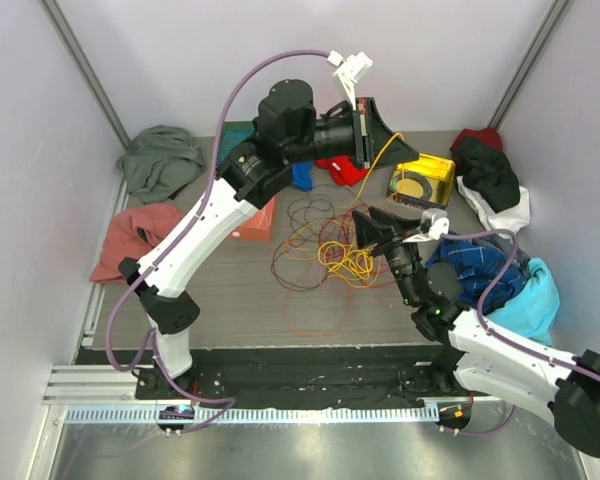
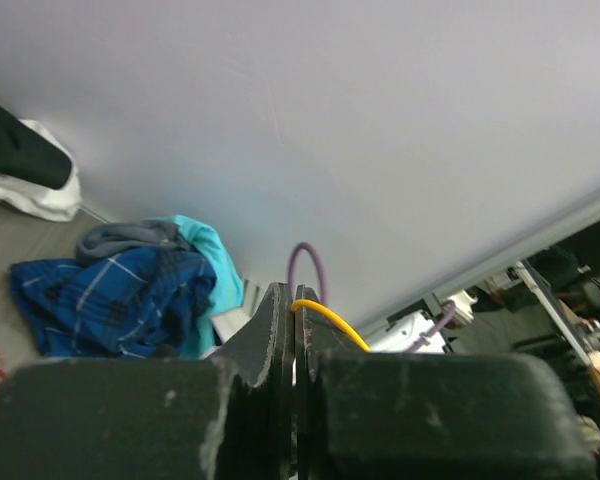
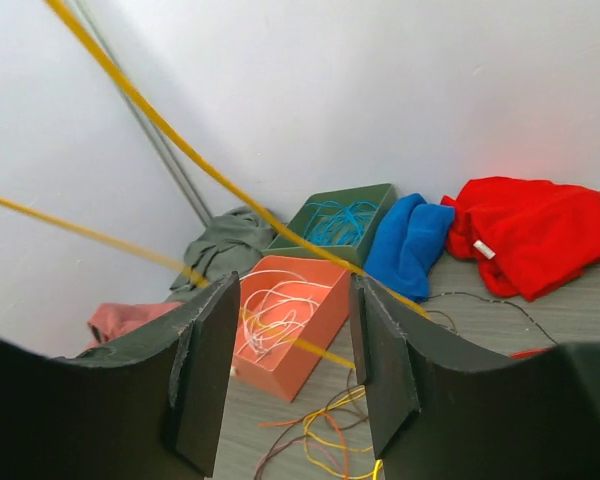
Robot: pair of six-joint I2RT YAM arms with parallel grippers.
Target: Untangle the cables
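A tangle of thin yellow, orange, red and dark brown cables [image 1: 325, 250] lies mid-table. My left gripper [image 1: 392, 128] is raised toward the back wall. It is shut on a yellow cable [image 1: 378, 160] that runs down toward the tangle. In the left wrist view the jaws [image 2: 295, 295] are pressed together with the yellow cable [image 2: 330, 318] coming out of them. My right gripper [image 1: 368, 228] hovers at the tangle's right edge, open and empty. In its wrist view [image 3: 295, 330] taut yellow strands [image 3: 180, 150] cross in front of and between the fingers, and loose cables [image 3: 330, 430] lie below.
Orange box [image 3: 290, 320] holds white cables; green box [image 3: 345, 215] holds blue ones; yellow box [image 1: 420, 180] at back right. Garments ring the table: grey-green [image 1: 160, 160], pink [image 1: 135, 235], red [image 3: 535, 235], blue [image 3: 410, 245], black and white [image 1: 490, 180], plaid and turquoise [image 1: 515, 285].
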